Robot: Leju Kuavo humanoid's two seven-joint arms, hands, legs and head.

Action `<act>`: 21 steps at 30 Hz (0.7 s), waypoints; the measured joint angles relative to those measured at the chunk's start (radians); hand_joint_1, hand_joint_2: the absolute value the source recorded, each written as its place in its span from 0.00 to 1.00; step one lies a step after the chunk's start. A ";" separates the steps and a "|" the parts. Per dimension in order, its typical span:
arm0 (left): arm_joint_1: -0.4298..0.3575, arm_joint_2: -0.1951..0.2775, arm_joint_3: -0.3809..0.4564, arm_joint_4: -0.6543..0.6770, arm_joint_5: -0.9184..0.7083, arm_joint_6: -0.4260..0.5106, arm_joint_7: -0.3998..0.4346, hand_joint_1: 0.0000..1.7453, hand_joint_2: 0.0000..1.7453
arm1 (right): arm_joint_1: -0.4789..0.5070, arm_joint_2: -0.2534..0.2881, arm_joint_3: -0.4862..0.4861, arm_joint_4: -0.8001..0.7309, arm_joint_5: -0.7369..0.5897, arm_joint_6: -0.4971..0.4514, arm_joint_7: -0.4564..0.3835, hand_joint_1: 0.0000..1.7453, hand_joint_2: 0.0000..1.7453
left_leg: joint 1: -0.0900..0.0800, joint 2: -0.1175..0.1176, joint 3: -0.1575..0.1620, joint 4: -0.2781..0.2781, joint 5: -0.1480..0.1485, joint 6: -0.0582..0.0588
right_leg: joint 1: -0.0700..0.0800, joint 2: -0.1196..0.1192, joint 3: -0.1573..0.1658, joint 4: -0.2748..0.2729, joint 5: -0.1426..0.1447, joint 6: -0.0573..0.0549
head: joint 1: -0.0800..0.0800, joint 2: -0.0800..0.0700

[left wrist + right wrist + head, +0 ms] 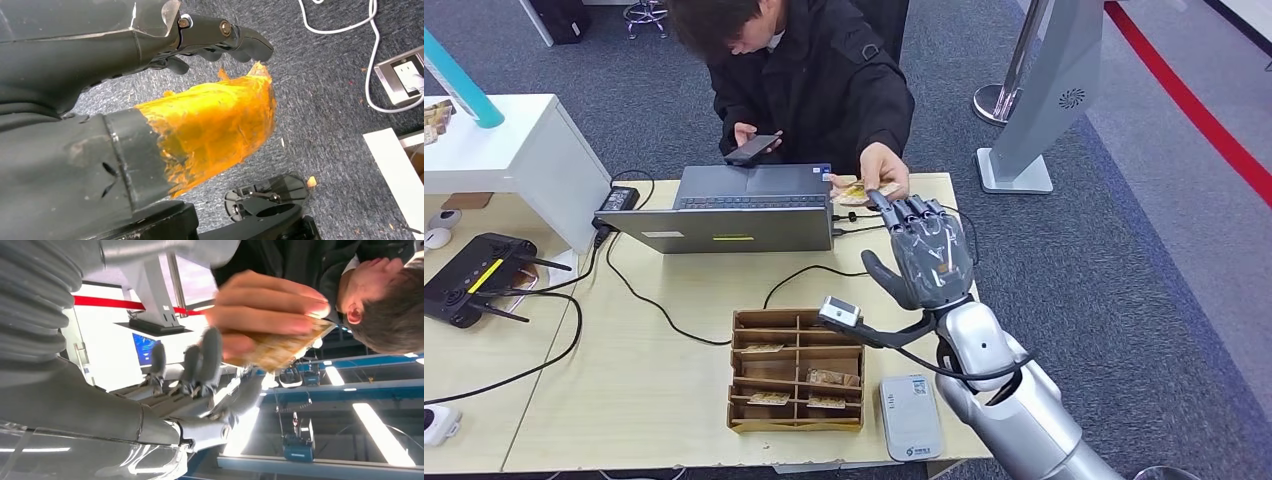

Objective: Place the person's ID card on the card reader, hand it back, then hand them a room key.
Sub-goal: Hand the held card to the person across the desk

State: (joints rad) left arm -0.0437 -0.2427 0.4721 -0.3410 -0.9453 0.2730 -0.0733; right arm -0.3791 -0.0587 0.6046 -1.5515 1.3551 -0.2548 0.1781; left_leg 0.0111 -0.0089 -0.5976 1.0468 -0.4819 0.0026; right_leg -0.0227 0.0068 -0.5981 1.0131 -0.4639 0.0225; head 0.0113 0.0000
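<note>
A person at the table's far side holds out a brown patterned ID card (862, 191) in one hand (885, 168). My right hand (927, 256) is raised palm down, fingers spread, with its fingertips right at the card. In the right wrist view the card (282, 347) stays pinched in the person's fingers (265, 305) just beyond my fingers (200, 365). The white card reader (910, 415) lies at the near table edge. A wooden divided box (742, 372) holds several room key cards. My left hand (200, 120) hangs over the carpet and holds nothing.
A grey laptop (739, 210) stands at the far table edge, with cables running across the top. A black router (472, 276) sits at the left. The person holds a phone (752, 148) in the other hand. A grey stand (1049, 100) rises at the right.
</note>
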 joint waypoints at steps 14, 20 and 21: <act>0.001 0.001 -0.005 0.000 0.004 -0.001 0.002 0.00 0.00 | 0.000 0.005 0.000 0.007 0.008 0.001 0.006 0.00 0.00 | 0.000 0.000 0.000 0.000 0.000 0.000 | 0.000 0.000 0.000 0.000 0.000 0.000 | 0.000 0.000; 0.001 0.001 -0.006 0.000 0.011 -0.001 0.003 0.00 0.00 | 0.005 0.006 0.001 -0.004 0.010 -0.001 0.007 0.00 0.00 | 0.000 0.000 0.000 0.000 0.000 0.000 | 0.000 0.000 0.000 0.000 0.000 0.000 | 0.000 0.000; 0.001 0.001 -0.006 0.000 0.013 -0.001 0.003 0.00 0.00 | 0.008 0.006 0.001 -0.010 0.006 -0.004 0.005 0.00 0.00 | 0.000 0.000 0.000 0.000 0.000 0.000 | 0.000 0.000 0.000 0.000 0.000 0.000 | 0.000 0.000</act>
State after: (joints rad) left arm -0.0422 -0.2419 0.4664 -0.3410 -0.9319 0.2724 -0.0706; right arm -0.3713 -0.0526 0.6054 -1.5615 1.3611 -0.2591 0.1831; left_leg 0.0111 -0.0089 -0.5976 1.0468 -0.4819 0.0026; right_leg -0.0227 0.0068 -0.5983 1.0131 -0.4640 0.0225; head 0.0113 0.0000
